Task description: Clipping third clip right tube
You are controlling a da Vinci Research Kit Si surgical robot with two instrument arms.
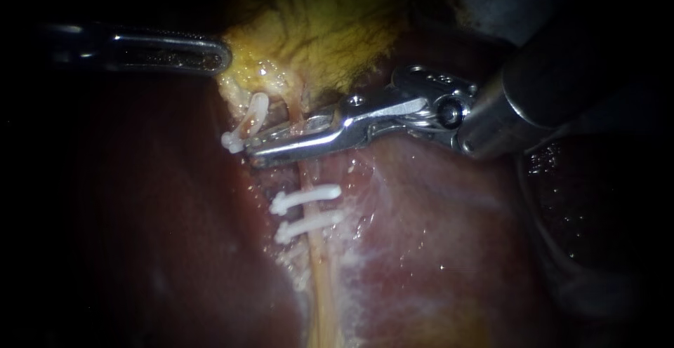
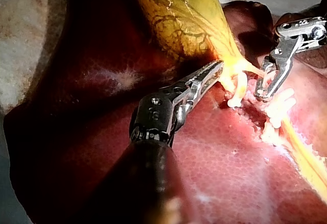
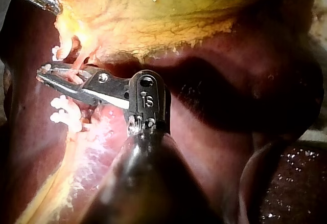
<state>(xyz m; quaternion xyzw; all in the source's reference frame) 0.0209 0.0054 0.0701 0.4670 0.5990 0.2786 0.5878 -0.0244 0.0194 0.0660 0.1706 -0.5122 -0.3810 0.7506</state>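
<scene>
While my left instrument (image 1: 221, 55) has its jaws closed on the yellow edge of the gallbladder (image 1: 316, 25), my right instrument (image 1: 258, 149) lies across the liver (image 1: 435, 236) with its jaws open. One jaw is on each side of the right tube (image 1: 319, 264), which passes through the gap just beside the gallbladder's neck. Two white clips (image 1: 307, 196) sit across that tube a little further along the liver's surface, close together and parallel (a separate white clip (image 1: 247, 122) sits on the neighbouring tube, just beside the right instrument's tips); whether a clip sits inside the open jaws I cannot tell.
</scene>
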